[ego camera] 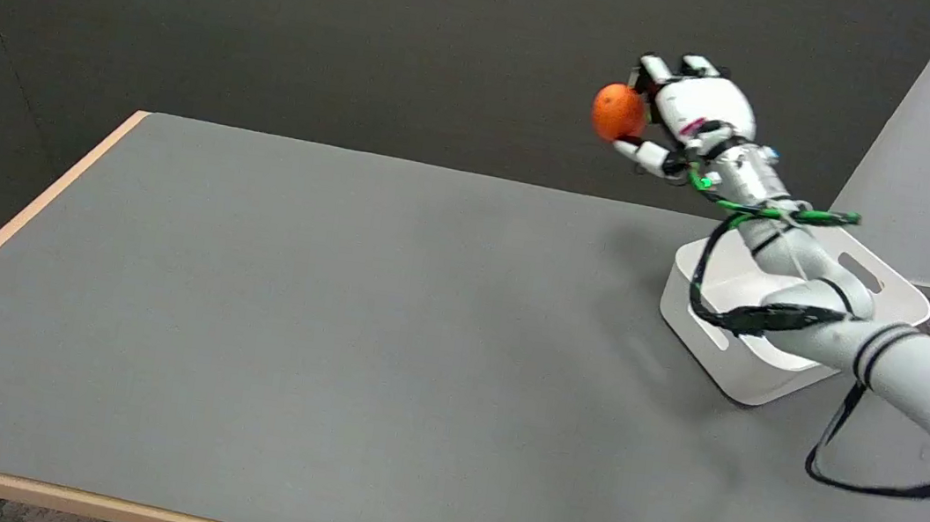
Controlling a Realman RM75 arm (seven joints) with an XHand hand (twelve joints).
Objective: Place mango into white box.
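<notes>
The grey tabletop (316, 314) fills the left and middle of the head view, with a pale wood edge along its left and near sides and a dark wall behind it.

Further right, high above the far edge of the tabletop, the mango (619, 112) shows as a round orange fruit against the dark wall. It is held in the air, well clear of the surface, and sits on the left side of the right hand (685, 115). The fingers (653, 70) curl over the fruit from above, and another reaches under it from below, so the mango is gripped between them; how many of them actually touch it cannot be told. The back of the hand faces the camera and the palm is turned towards the left of the picture.

From the wrist, the white right arm (904, 368) slopes down and to the right, wrapped with a green cable near the wrist and a black cable that loops below the forearm. The arm passes over the white box (695, 303), hiding much of its inside.

The white box stands on the tabletop near the right edge, turned at an angle, with a handle slot in its far wall. The mango is up and to the left of the box, not over its opening.
</notes>
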